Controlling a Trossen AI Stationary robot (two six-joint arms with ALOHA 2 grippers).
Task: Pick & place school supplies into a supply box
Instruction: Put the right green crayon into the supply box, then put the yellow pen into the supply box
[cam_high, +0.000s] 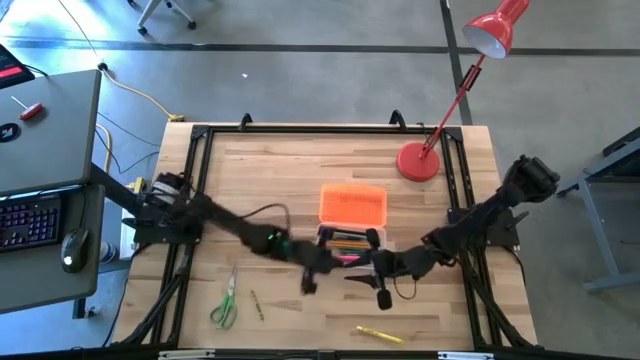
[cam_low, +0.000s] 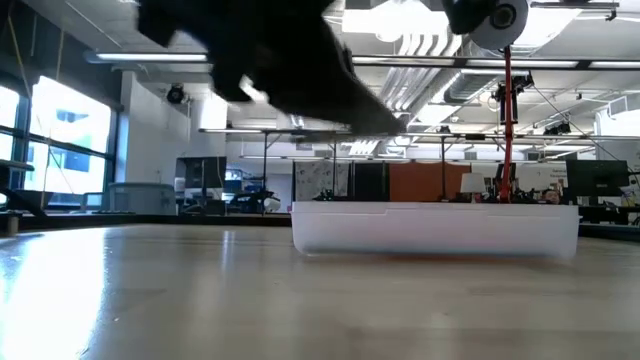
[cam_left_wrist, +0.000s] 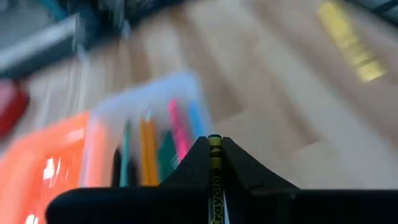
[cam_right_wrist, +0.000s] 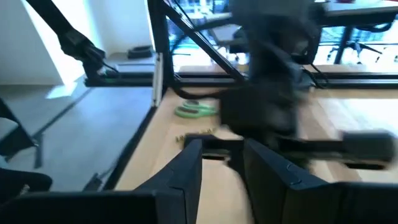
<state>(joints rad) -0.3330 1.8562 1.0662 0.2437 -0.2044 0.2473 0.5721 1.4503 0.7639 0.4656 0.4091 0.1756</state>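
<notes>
The supply box lies open near the table's middle: its orange lid (cam_high: 352, 205) is on the far side and its clear tray (cam_high: 350, 240) holds several pens. In the left wrist view the tray (cam_left_wrist: 155, 143) and lid (cam_left_wrist: 43, 168) lie ahead. My left gripper (cam_high: 308, 282) (cam_left_wrist: 214, 142) hangs just left of the tray's near corner, shut on a yellow-green crayon. My right gripper (cam_high: 358, 272) (cam_right_wrist: 222, 158) is open just near of the tray and holds nothing. Green-handled scissors (cam_high: 224, 305) (cam_right_wrist: 196, 110), a short pencil (cam_high: 256, 303) and a yellow pen (cam_high: 380, 333) lie flat on the wood. My left gripper pinches the yellow-green crayon (cam_left_wrist: 214, 163) between its two fingers. The crayon lies along the fingers, and its black-banded end (cam_left_wrist: 214, 142) shows at their tips. The low view shows the arm (cam_low: 270, 60) up off the table top.
A red lamp stands with its round base (cam_high: 418, 162) at the far right of the table. A black frame (cam_high: 205, 160) edges the table. Bare wood lies left of the box and along the near edge. The low view shows the tray's wall (cam_low: 435, 228).
</notes>
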